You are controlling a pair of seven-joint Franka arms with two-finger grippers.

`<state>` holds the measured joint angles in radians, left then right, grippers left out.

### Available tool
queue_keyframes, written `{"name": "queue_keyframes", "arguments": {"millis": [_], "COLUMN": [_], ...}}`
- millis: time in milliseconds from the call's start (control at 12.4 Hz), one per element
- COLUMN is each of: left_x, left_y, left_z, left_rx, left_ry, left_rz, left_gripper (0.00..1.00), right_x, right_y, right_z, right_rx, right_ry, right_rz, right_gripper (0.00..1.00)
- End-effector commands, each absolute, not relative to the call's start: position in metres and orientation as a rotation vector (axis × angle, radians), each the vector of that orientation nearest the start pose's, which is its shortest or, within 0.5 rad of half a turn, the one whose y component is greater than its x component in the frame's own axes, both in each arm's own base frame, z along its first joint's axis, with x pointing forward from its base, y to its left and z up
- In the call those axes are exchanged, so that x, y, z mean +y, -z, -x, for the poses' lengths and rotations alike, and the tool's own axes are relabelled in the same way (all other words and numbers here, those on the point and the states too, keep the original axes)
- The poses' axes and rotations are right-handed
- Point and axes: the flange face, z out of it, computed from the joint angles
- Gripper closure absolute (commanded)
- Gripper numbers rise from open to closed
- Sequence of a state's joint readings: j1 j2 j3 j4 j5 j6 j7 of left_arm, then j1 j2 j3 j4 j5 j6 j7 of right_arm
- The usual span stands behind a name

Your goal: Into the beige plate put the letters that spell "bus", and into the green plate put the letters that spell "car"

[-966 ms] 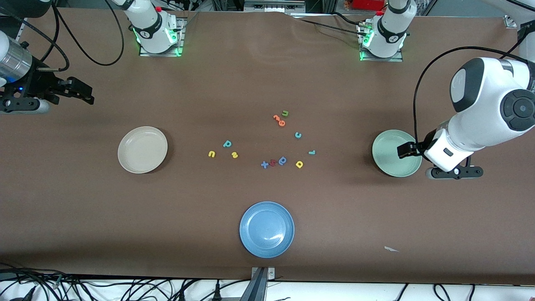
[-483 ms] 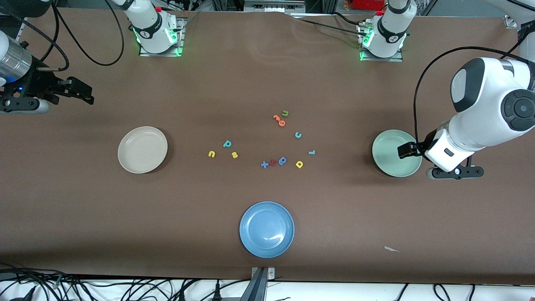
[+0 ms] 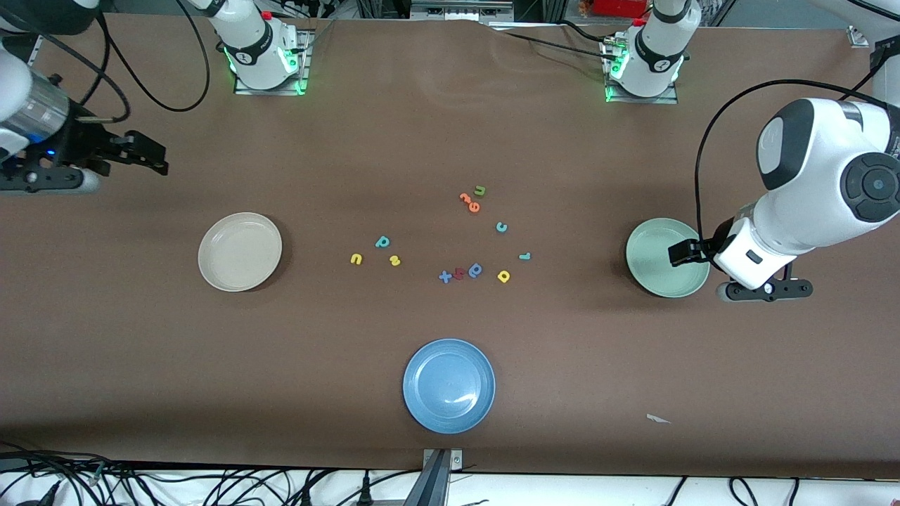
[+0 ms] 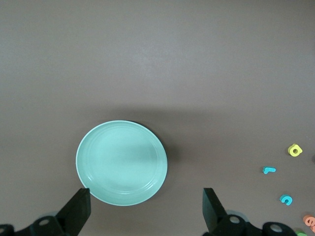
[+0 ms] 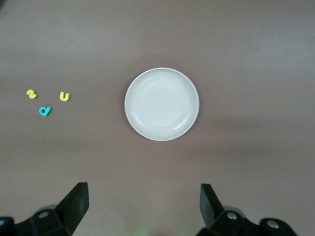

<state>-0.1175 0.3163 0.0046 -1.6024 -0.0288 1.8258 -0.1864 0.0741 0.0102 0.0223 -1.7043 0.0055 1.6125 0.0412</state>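
**Both arms up, nothing held**

The left gripper hung over the green plate's rim, jaws apart and empty. The right gripper hung over bare table, at 11 o'clock from the beige plate, jaws also apart and empty. The letters b, u and s lay at the beige plate's 3 o'clock; c, r and a lay at the green plate's 9 o'clock.

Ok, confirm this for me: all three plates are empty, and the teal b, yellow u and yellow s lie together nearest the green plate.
One thing is wrong: the teal b, yellow u and yellow s lie together toward the beige plate, not the green plate. The front view shows it. The rest holds: those two plates and the blue plate are all empty.
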Motion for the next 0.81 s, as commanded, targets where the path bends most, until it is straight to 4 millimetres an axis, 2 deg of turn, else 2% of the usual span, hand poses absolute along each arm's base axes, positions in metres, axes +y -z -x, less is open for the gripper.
{"name": "queue_keyframes", "arguments": {"millis": [0, 242, 403, 564, 725], "left_x": [-0.097, -0.148, -0.179, -0.213, -0.24], "left_y": [-0.43, -0.404, -0.385, -0.359, -0.331], "left_z": [-0.631, -0.609, -0.595, -0.578, -0.562], "left_rx": [-0.179, -0.185, -0.19, -0.259, -0.347], "left_ry": [-0.223, -0.333, -0.36, -0.318, -0.248], "left_rz": [3.207, 3.21, 3.207, 3.219, 3.241], "left_gripper": [0.0, 0.01, 0.01, 0.01, 0.01], "right_x": [0.095, 0.16, 0.201, 0.217, 0.232], "right_y": [-0.519, -0.446, -0.406, -0.37, -0.338], "right_z": [-0.571, -0.576, -0.579, -0.588, -0.589], "right_rx": [-0.157, -0.324, -0.402, -0.213, -0.109], "right_ry": [-0.213, -0.401, -0.406, -0.377, -0.395], "right_rz": [3.128, 3.121, 3.12, 3.151, 3.168], "right_gripper": [0.0, 0.0, 0.0, 0.0, 0.01]}}
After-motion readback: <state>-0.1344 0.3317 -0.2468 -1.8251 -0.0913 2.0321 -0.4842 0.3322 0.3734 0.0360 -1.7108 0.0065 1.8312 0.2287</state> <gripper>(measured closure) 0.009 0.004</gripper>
